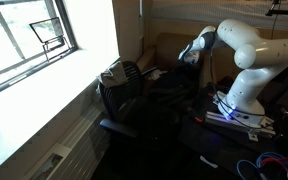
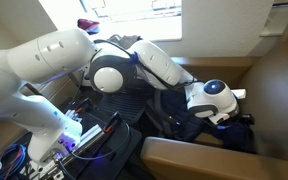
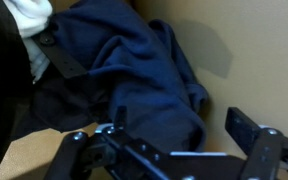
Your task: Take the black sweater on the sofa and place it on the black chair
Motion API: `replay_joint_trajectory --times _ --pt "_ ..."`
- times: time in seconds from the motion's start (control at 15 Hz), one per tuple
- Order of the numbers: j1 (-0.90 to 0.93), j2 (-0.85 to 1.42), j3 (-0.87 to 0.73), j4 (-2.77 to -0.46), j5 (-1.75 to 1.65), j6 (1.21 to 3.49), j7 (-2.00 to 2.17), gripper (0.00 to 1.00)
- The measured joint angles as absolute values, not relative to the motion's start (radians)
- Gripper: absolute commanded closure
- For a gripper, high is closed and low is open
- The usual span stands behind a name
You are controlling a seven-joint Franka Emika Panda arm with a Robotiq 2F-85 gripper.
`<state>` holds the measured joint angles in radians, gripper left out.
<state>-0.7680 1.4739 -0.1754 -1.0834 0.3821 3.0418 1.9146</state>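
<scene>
The dark sweater (image 3: pixel 134 70) lies crumpled on the tan sofa (image 3: pixel 244 50). In the wrist view it fills the middle, and one edge reaches between my fingers. My gripper (image 3: pixel 184 128) is open and empty, just above the sweater's near edge. In an exterior view the wrist (image 2: pixel 216 100) hangs low over the dark cloth (image 2: pixel 184 125) on the brown sofa (image 2: pixel 279 90). The black chair (image 1: pixel 122 88) stands by the window wall, beside the sofa, and my gripper (image 1: pixel 189 55) is beyond it.
A white cloth (image 3: pixel 29 15) lies at the top left of the wrist view next to a black object (image 3: pixel 4 80). The robot base (image 1: pixel 246 100) stands on a cluttered stand with cables (image 1: pixel 269 160). A window sill (image 1: pixel 44 85) runs along the wall.
</scene>
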Motion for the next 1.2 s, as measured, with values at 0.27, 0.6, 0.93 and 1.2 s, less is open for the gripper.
replay_joint_trajectory --times 0.27,0.6,0.93,1.2 --pt "-0.768 1.475 -0.169 -1.084 0.387 3.019 1.915 0.00" --pt "-0.769 1.477 -0.166 -1.087 0.425 2.966 1.942 0.00" --pt "-0.759 1.478 -0.178 -1.092 0.425 2.967 1.947 0.00" --pt "-0.734 1.482 -0.241 -1.155 0.404 2.936 1.997 0.40"
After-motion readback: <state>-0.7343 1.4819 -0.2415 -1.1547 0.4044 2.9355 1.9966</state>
